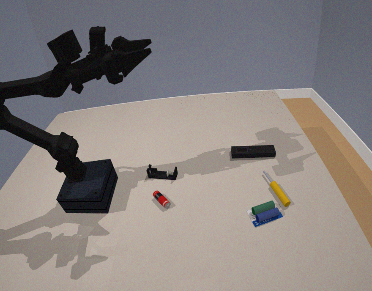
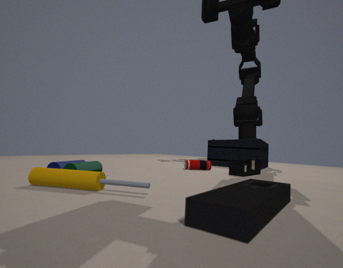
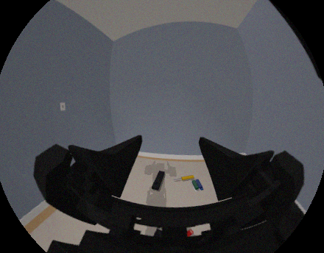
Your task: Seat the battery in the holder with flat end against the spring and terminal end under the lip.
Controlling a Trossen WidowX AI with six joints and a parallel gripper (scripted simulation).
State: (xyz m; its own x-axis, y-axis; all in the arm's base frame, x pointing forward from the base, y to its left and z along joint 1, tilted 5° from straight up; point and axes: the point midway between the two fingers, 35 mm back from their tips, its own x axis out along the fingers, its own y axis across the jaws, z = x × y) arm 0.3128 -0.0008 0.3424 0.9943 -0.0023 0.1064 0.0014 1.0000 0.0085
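A red battery [image 1: 161,199] [image 2: 197,164] with a black band lies on its side on the table, outside the holder; a little red of it shows through a gap in the gripper body in the wrist view [image 3: 190,232]. Its silvery end faces the front right in the top view. The black holder [image 1: 162,174] [image 2: 237,168] stands upright and empty just behind the battery, its pale spring at the right end and the lip end at the left in the top view. My gripper [image 1: 151,46] [image 3: 171,139] is open and empty, high above the table and far from both.
A black box [image 1: 253,152] [image 2: 223,204] [image 3: 158,180] lies at the back right. A yellow screwdriver [image 1: 279,193] [image 2: 65,178] [image 3: 188,178] lies in front of it. Beside that is a blue board with a green cylinder [image 1: 263,207] [image 3: 195,184] and a blue cylinder [image 1: 267,215]. The arm's dark base [image 1: 86,184] [image 2: 235,152] stands left of the holder.
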